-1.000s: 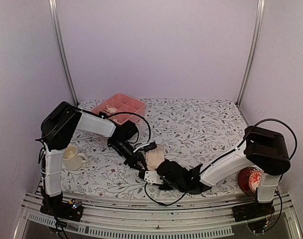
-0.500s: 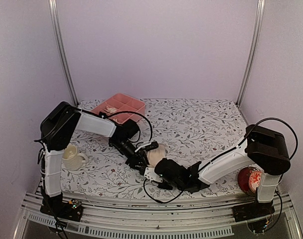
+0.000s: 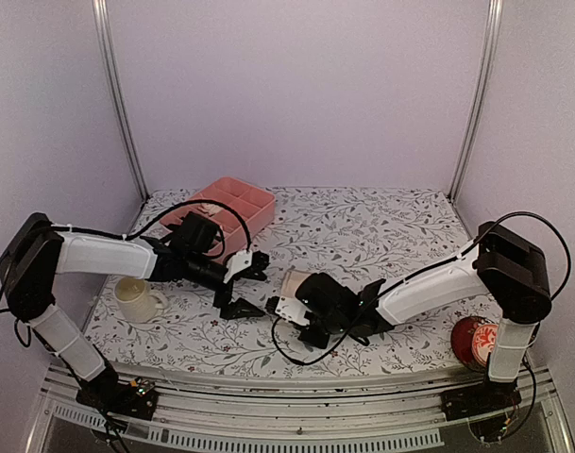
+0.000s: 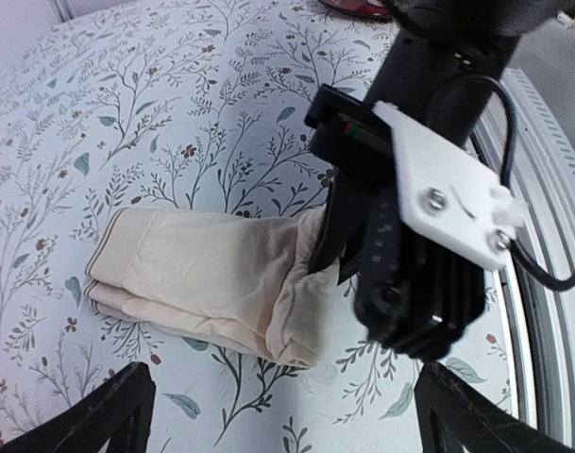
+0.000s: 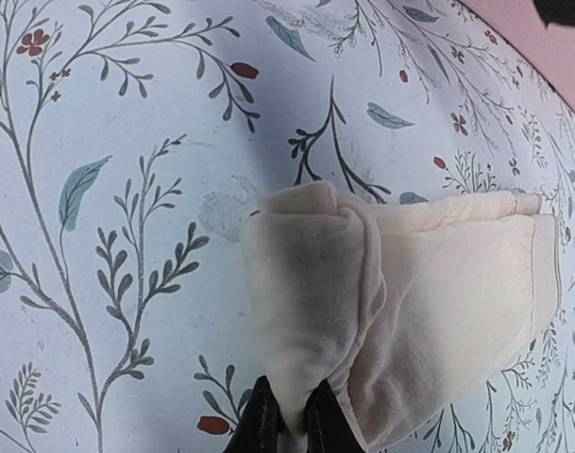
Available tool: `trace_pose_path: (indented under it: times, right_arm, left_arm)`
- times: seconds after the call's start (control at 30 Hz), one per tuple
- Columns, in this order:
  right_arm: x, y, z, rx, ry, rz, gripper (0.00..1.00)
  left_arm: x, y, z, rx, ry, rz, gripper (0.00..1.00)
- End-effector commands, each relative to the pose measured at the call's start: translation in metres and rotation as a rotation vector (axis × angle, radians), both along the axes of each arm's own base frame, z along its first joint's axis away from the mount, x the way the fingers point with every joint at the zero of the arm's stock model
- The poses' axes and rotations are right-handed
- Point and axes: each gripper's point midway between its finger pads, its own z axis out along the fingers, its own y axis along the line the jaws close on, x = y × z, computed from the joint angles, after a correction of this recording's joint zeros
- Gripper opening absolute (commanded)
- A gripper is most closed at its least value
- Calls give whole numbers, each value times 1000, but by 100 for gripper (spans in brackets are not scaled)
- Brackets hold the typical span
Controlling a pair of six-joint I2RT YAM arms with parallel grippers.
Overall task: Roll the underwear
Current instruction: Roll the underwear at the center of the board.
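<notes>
Underwear [image 4: 202,283] on floral tablecloth [image 3: 381,226], plain lilac walls [image 3: 296,94], pink tray [image 3: 254,215]

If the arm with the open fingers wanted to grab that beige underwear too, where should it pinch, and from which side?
Probably the flat free end, coming down from the left arm's side. The underwear lies as a folded band. The right gripper is shut on its bunched end, so only the opposite end is clear. The left gripper is open and faces it.

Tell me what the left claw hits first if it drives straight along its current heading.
Probably the pinched end of the peach-beige underwear, with the right claw clamped on it just beside; depth is unclear.
</notes>
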Motion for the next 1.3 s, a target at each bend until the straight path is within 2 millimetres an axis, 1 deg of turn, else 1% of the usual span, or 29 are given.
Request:
trace_pose_path:
  times: [0.0,0.03,0.07,0.23,0.33,0.37,0.43,0.5,0.57,0.77,1.0,1.2,1.27]
  right_arm:
    - [-17,-8,-14,-9,254,33,4]
    - [-19,-9,-16,-10,299,37,4]
    - [-19,-5,-12,11,333,47,4]
    - [-20,-6,-15,46,524,58,4]
    - [-21,-9,-21,35,610,59,4]
    - [-23,-12,-27,23,641,59,4]
    - [-20,-8,-24,51,698,67,4]
    - [-24,-6,-24,79,761,86,4]
    - [-29,-5,-25,96,808,102,4]
    - [-37,-6,-32,97,872,129,4]
    - [-36,-9,-35,89,886,129,4]
    - [-33,-10,-37,78,871,117,4]
    - [-33,-10,-39,73,869,113,4]
  left_arm:
    - [9,4,19,-80,-281,5,98]
    - [10,6,21,-85,-327,10,98]
    - [7,7,20,-83,-364,6,97]
    - [-15,5,16,-68,-524,-43,93]
    - [-26,2,4,-24,-635,-61,93]
    - [-27,3,-4,11,-672,-54,93]
    - [-30,0,-15,55,-727,-58,94]
    - [-33,-2,-26,95,-758,-68,94]
    - [-35,-5,-33,118,-782,-71,93]
    - [-39,-13,-41,153,-817,-67,88]
    - [-39,-16,-56,210,-824,-77,86]
    - [-37,-18,-67,249,-820,-81,75]
    - [-38,-19,-71,258,-811,-88,70]
